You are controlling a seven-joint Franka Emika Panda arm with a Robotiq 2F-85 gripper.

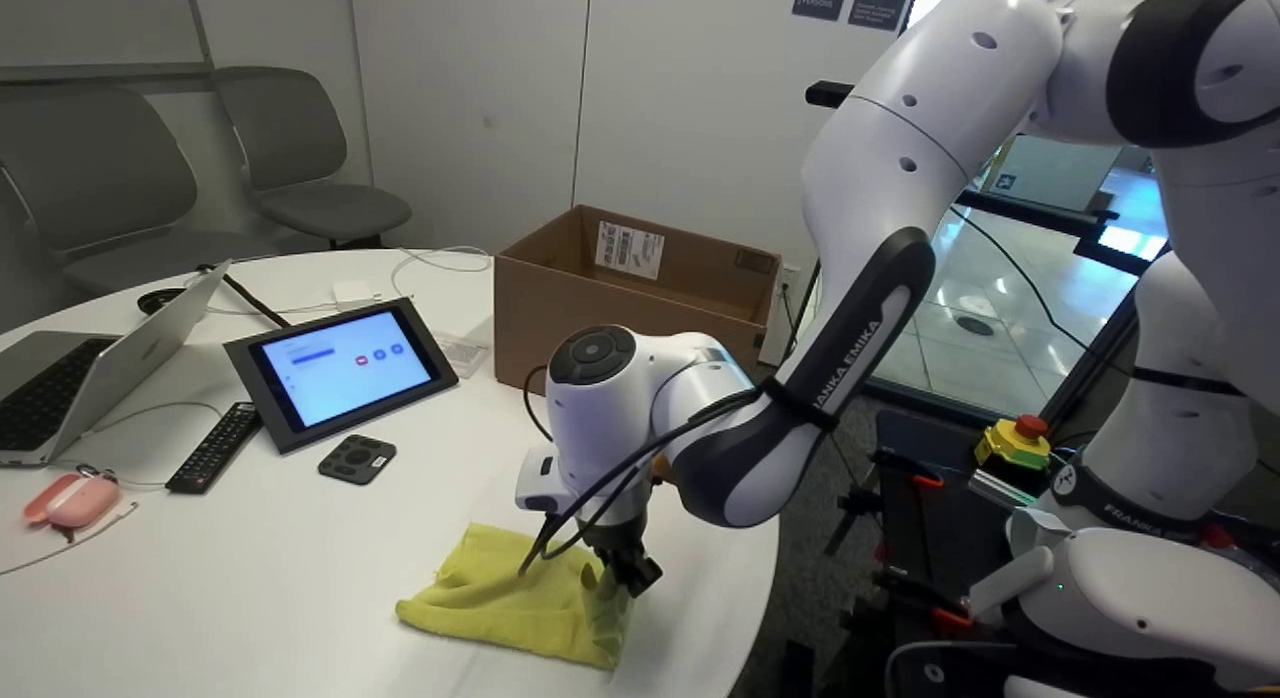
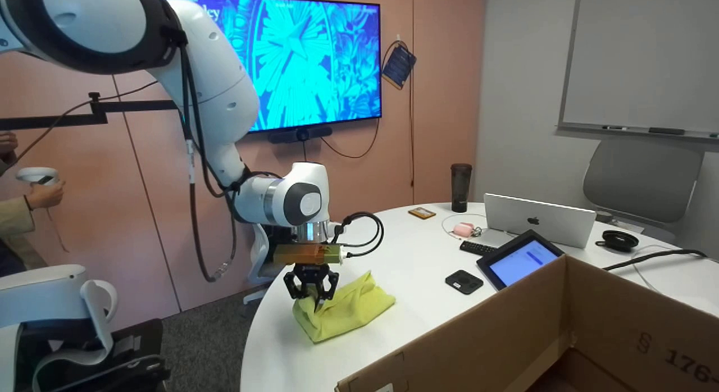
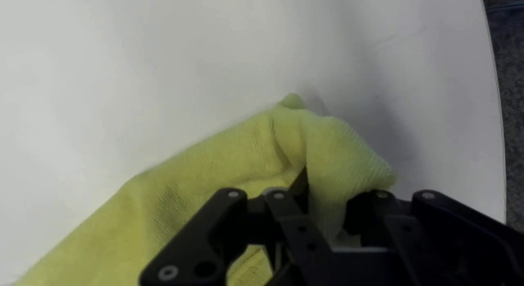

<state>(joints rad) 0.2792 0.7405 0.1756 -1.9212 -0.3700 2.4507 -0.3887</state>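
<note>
One cloth (image 1: 510, 603), likely soft and light, lay near the surface's (image 1: 695, 618) edge; my gripper (image 3: 330, 204) pinched a fold (image 3: 335, 150), likely best.

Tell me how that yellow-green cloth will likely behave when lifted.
The cloth will probably droop, since it lies in soft creases. It looks light, being thin fabric. Its ribbed, matte weave, with a fold pinched between the jaws, suggests it may not slip easily.

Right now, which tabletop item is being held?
The yellow-green cloth: the gripper pinches a fold, while tablet, long remote and laptop lie apart.
</note>
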